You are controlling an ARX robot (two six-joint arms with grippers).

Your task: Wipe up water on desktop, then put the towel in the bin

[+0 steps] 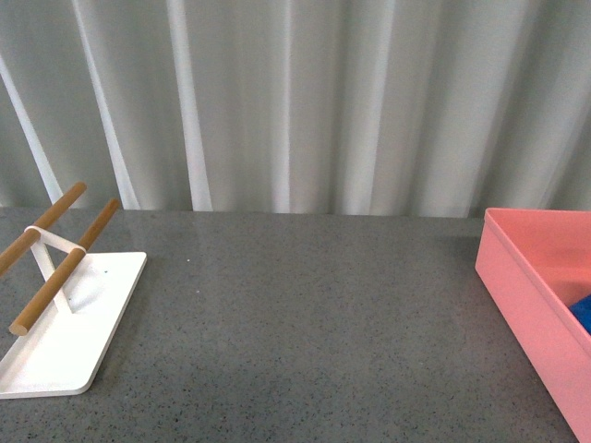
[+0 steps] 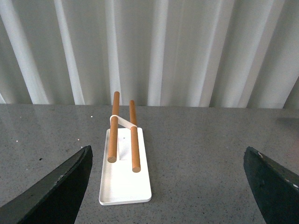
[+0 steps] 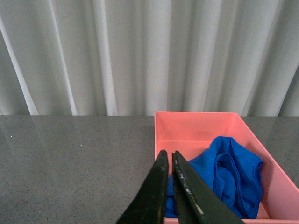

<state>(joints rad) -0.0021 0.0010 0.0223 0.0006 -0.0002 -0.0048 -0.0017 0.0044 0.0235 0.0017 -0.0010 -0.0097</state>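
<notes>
The blue towel (image 3: 229,175) lies crumpled inside the salmon-pink bin (image 3: 196,122). In the front view only a blue corner of the towel (image 1: 583,312) shows in the bin (image 1: 526,277) at the right edge of the speckled grey desktop (image 1: 305,332). My right gripper (image 3: 168,156) is shut and empty, its tips over the bin's near left part, above the towel. My left gripper (image 2: 168,161) is open and empty, its fingers (image 2: 65,182) wide apart above the desktop (image 2: 201,158). Neither arm shows in the front view.
A flat white tray (image 1: 69,341) with two wooden rods (image 1: 60,268) stands at the desktop's left; it also shows in the left wrist view (image 2: 125,177). A pleated white curtain (image 1: 295,101) hangs behind the desk.
</notes>
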